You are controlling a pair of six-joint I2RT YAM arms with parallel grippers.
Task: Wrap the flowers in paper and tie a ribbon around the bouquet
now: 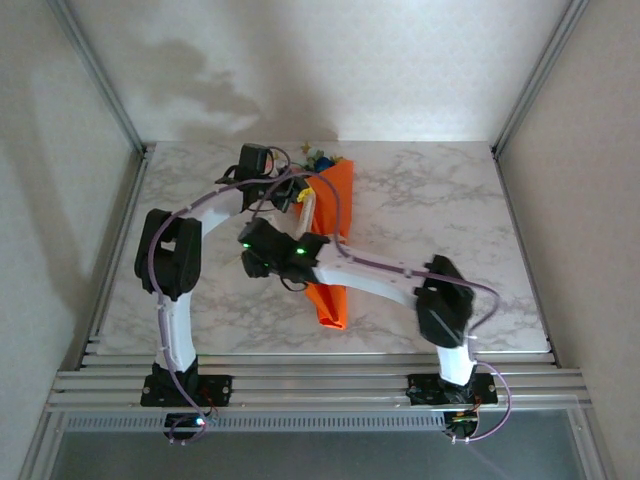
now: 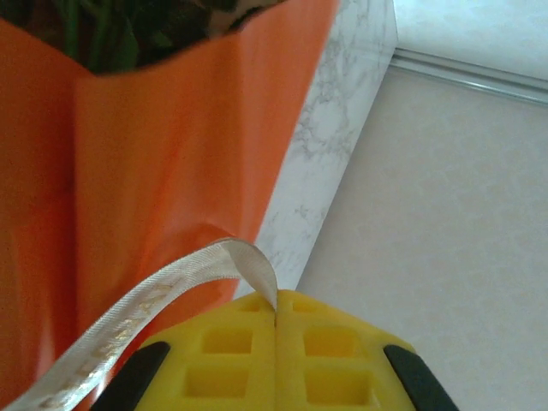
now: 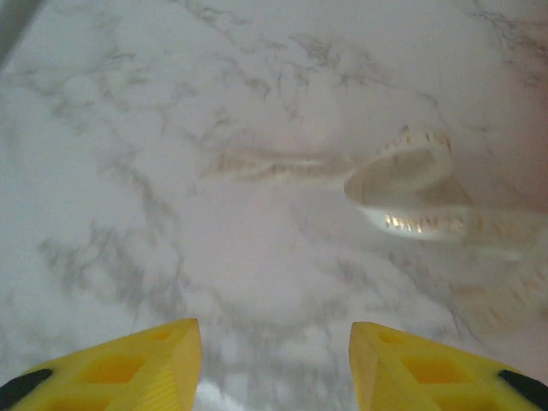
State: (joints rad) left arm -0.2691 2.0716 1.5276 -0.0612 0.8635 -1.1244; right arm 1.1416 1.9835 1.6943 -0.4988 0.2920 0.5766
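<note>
1. Toward the far middle of the marble table (image 1: pixel 450 200), the bouquet (image 1: pixel 338 195) lies flat, its bloom end pointing at the back edge and its flared tail pointing at the arm bases.
2. Its paper (image 2: pixel 171 171) is bright orange, smooth and faintly glossy, with one long vertical fold. In the top view it narrows around the middle and spreads again at the near tail.
3. At the open mouth of the cone the flowers (image 1: pixel 318 158) show as small blue and yellow-green flecks. The left wrist camera sees dark green foliage there, above the paper's rim.
4. Across the orange runs the ribbon (image 2: pixel 163 295), a cream-white woven strip with pale lettering. It rises from the lower left and curls over at its top.
5. That curled end is clamped in the left gripper (image 2: pixel 276 312), whose yellow fingers are pressed together on it, just beside the paper.
6. Another stretch of ribbon (image 3: pixel 402 184) lies looped on bare marble, blurred.
7. Near that loop the right gripper (image 3: pixel 274 342) hangs with its fingers spread and nothing between them.
</note>
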